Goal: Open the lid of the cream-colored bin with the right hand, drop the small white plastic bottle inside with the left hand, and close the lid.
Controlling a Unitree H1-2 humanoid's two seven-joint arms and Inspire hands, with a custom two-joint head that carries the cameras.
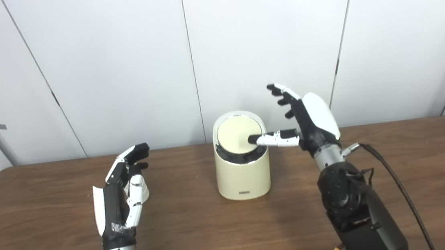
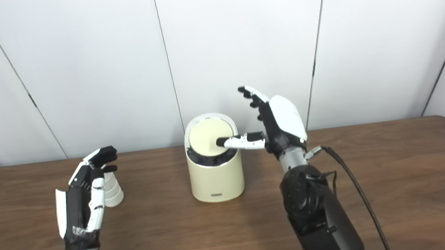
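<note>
The cream-colored bin (image 1: 244,175) stands upright at the table's middle. Its round lid (image 1: 234,136) is tilted, the near edge dipped into the dark opening. My right hand (image 1: 304,118) is open just right of the bin, thumb stretched left with its tip (image 1: 254,139) above the lid's right part, fingers raised. The small white plastic bottle (image 2: 112,189) stands on the table at the left, mostly hidden behind my left hand in the left eye view. My left hand (image 1: 122,194) is open, upright, raised in front of the bottle, holding nothing.
The brown wooden table (image 1: 231,229) has rounded far corners. White wall panels stand close behind it. A black cable (image 1: 396,182) runs from my right wrist toward the near right.
</note>
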